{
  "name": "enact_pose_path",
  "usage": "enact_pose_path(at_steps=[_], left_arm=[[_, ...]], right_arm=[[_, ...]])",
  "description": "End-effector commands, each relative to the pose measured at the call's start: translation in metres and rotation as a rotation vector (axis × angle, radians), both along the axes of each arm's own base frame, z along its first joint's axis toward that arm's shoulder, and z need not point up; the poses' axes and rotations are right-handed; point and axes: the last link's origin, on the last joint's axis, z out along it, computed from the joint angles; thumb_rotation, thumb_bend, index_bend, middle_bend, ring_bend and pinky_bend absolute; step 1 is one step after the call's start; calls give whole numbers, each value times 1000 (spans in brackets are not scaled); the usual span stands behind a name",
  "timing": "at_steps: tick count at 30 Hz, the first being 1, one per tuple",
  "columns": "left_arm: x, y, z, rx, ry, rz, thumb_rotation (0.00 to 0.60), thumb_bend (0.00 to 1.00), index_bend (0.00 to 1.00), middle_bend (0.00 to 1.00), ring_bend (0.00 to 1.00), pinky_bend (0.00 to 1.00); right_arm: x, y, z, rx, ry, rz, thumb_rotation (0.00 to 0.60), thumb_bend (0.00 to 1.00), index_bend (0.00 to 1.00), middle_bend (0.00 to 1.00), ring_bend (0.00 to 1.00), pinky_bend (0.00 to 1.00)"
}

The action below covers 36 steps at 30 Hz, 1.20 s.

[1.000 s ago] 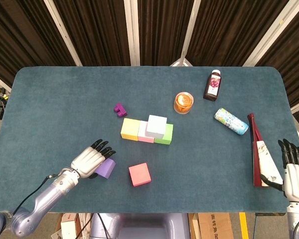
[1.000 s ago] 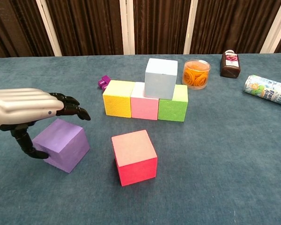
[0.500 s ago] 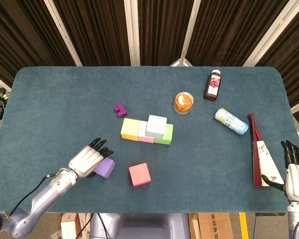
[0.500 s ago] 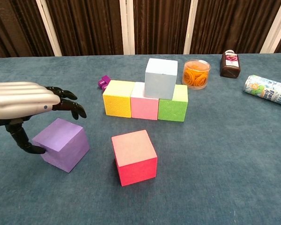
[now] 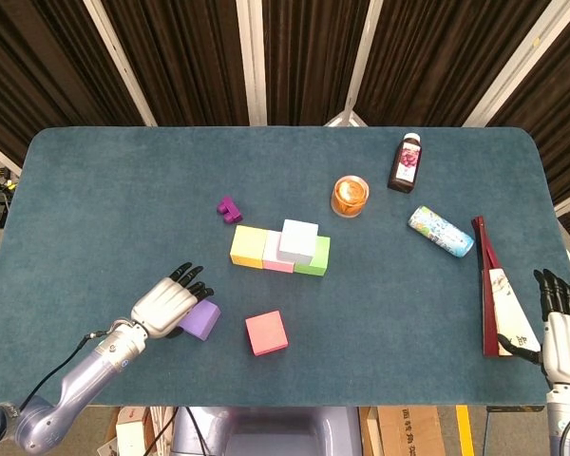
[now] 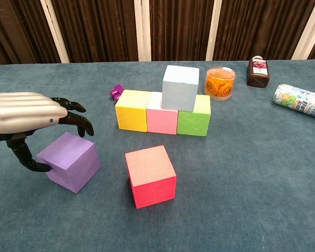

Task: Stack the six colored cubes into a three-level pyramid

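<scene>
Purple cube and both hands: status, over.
Left hand over purple cube, thumb at its side, not lifted. Right hand idle at table edge. Light blue cube up; red cube loose. Path clear.

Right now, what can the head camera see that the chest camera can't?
Only the head view shows the right hand at the table's right edge, next to a dark red folded fan. Only the chest view shows the thumb of the left hand reaching down by the purple cube, with the fingers hovering above it. Both show the yellow cube, pink cube and green cube in a row, the pale blue cube on top, and the red cube lying loose.
</scene>
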Motion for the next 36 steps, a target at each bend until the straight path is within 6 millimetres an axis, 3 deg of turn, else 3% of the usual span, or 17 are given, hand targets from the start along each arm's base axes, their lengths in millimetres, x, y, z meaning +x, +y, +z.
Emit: enact_pose_path(at_steps=[1, 13, 20, 27, 31, 36], left_arm=[[-1, 0, -1, -5, 2, 0, 600, 329, 268, 257, 0, 0], [-3, 0, 2, 4, 0, 15, 600, 406, 315, 357, 0, 0], [7, 4, 18, 48, -35, 13, 600, 434, 320, 375, 0, 0], [30, 14, 50, 69, -38, 50, 600, 434, 319, 388, 0, 0], [54, 30, 73, 126, -57, 71, 600, 443, 322, 400, 0, 0], [81, 49, 79, 172, -77, 84, 600, 451, 325, 401, 0, 0]], right_arm=[[0, 0, 0, 0, -5, -4, 600, 97, 14, 70, 3, 0], [-1, 0, 3, -13, -28, -18, 600, 97, 19, 70, 3, 0], [-2, 0, 3, -17, -29, -22, 600, 96, 21, 70, 3, 0], [-7, -1, 3, -14, -27, -45, 600, 97, 22, 70, 3, 0], [-8, -3, 2, -13, -19, -57, 600, 97, 22, 70, 3, 0], [-9, -5, 0, -9, -12, -67, 600, 97, 22, 70, 3, 0]])
